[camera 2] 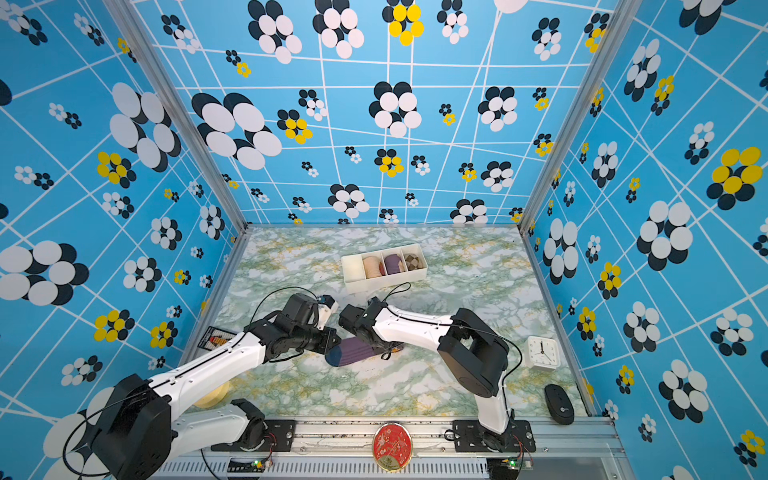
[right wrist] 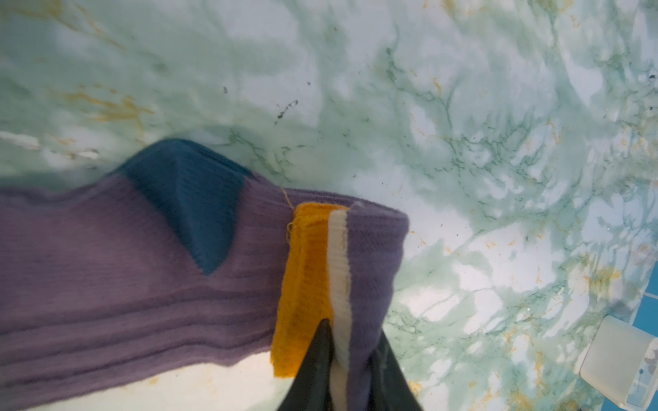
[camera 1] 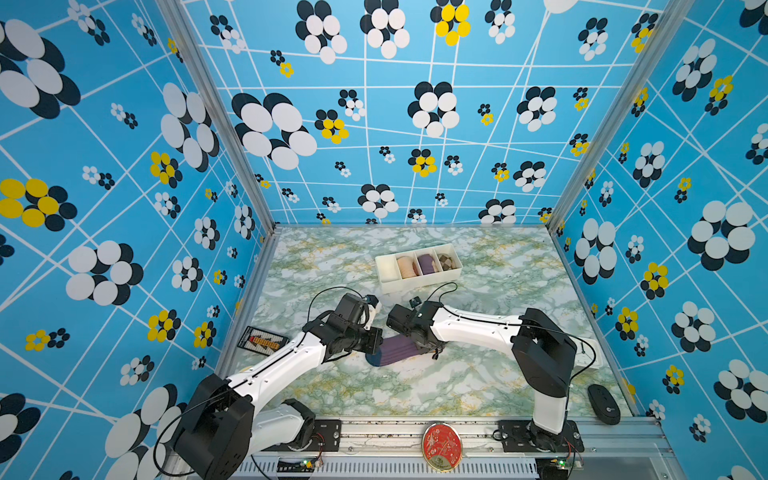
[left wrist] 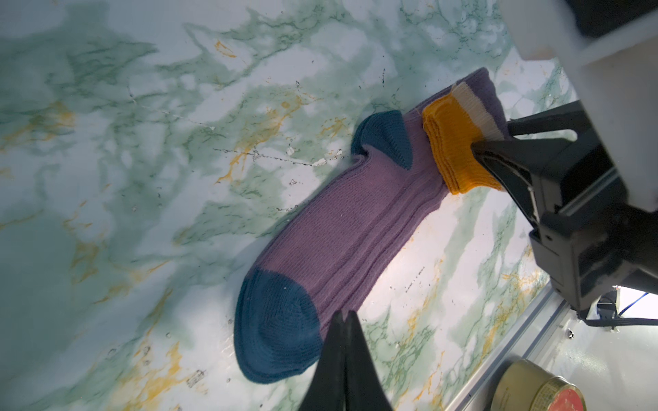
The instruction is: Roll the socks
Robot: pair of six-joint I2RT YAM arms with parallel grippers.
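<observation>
The socks (camera 1: 395,351) (camera 2: 353,351) lie flat mid-table: purple ribbed knit, teal toe and heel, orange cuff folded back over the leg (left wrist: 356,231) (right wrist: 124,267). My right gripper (right wrist: 352,329) (left wrist: 493,135) is at the folded cuff end. One finger rests on the orange and white band, the other sits under the purple fold, and fabric fills the gap. My left gripper (left wrist: 343,313) is shut and empty, its tips at the sock's edge beside the teal toe. In both top views the two wrists (camera 1: 361,336) (camera 2: 384,347) hide the jaws.
A white divided tray (camera 1: 419,282) behind the arms holds a peach roll (camera 1: 406,266), a purple roll (camera 1: 427,262) and a brown checked roll (camera 1: 446,259). A clock (camera 2: 541,352) and black mouse (camera 1: 603,403) sit right, a card (camera 1: 262,340) left, a red tin (camera 1: 441,446) at the front rail.
</observation>
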